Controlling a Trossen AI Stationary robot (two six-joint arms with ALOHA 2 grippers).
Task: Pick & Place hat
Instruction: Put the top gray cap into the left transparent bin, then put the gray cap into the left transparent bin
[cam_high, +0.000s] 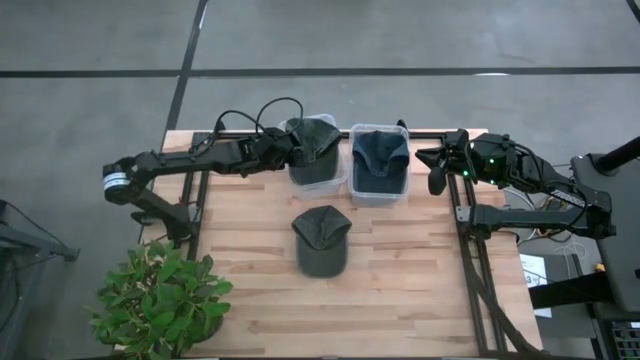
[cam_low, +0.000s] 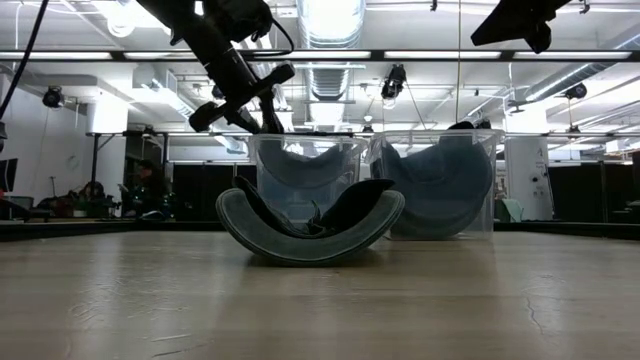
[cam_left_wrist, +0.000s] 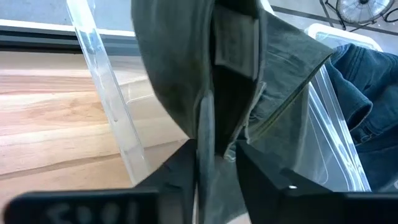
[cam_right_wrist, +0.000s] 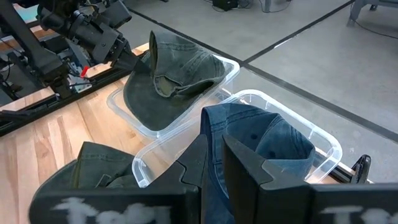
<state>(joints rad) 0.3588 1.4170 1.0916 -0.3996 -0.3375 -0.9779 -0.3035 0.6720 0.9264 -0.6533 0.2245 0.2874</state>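
High view: left gripper (cam_high: 296, 152) at far-left clear plastic bin (cam_high: 330, 183), jaws apparently pinching olive fabric cap (cam_high: 316, 140) draped there. Second olive cap (cam_high: 322, 240) mid-counter, nearer left arm. Right gripper (cam_high: 436, 165) pressed together.

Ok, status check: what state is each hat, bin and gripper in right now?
Left gripper: at the left bin, fingers around the green hat's fabric.
Green hat: draped over the left bin, partly in.
Blue hat: inside the right bin.
Second green hat: lying on the table, untouched.
Right gripper: shut, empty, beside the right bin.
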